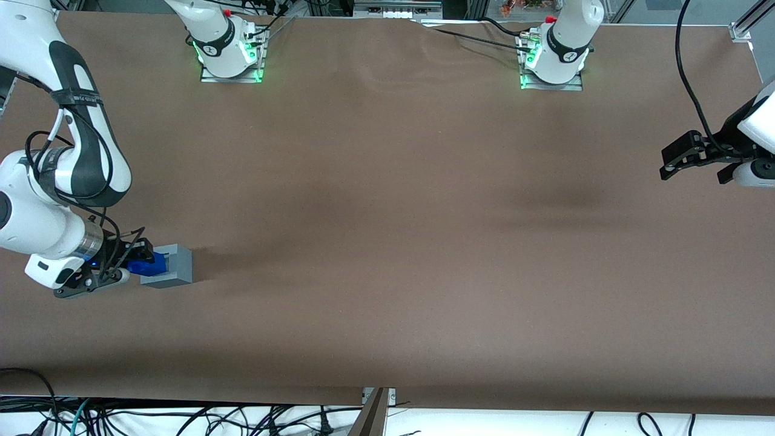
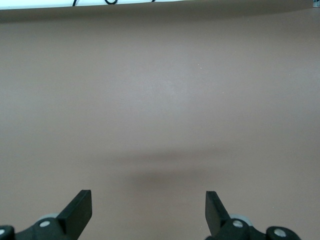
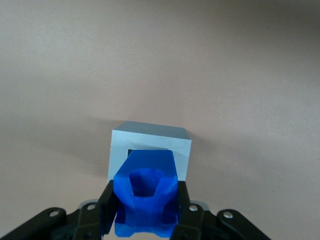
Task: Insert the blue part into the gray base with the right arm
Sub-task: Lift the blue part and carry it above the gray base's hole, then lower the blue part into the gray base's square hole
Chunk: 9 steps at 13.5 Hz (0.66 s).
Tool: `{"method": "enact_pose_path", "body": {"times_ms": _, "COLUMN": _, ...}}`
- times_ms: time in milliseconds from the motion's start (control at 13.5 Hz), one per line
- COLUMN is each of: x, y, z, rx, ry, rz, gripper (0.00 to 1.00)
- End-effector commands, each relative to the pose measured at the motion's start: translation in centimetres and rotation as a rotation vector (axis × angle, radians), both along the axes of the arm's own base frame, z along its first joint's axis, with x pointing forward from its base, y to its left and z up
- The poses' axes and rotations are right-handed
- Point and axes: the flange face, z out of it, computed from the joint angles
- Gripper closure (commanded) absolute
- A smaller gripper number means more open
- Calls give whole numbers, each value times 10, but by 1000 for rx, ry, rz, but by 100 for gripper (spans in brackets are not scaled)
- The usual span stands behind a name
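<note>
A wide table covered in plain, matte brown material fills the scene, its surface softly rippled and shaded by faint dark patches. Along the edge nearest the front camera, black cables tangle on a white floor strip, and two arm bases glowing green sit bolted along the table's farthest edge. At the working arm's end of the table, the right arm curls down in a tight bend, white shells with dark-gray joint covers, a silver cuff with a small blue light at the wrist. Its wrist is nearly upright over the table, so the black claw points straight down toward the table, well above the surface. The claw is closed on the blue part, a small glossy bright-blue plastic block; the wrist camera shows a black finger pressing each side of it, and a lobed, hollowed face turned toward the camera. Directly below the claw, touching the blue part's tip, sits the base, a smooth light-gray plastic cube resting on the table. Its face toward the claw carries a square recess, and the blue part's leading end is at that opening; how deep it sits cannot be told.
</note>
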Motion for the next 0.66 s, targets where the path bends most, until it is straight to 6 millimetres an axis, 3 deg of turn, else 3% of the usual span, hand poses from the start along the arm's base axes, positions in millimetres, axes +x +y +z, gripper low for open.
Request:
{"method": "enact_pose_path", "body": {"times_ms": 0, "x": 4, "y": -1, "z": 2, "rx": -8, "ry": 13, "rz": -50, "gripper": 59}}
{"method": "enact_pose_path", "body": {"times_ms": 591, "x": 0, "y": -1, "z": -2, "rx": -17, "ry": 40, "rz": -126, "gripper": 58}}
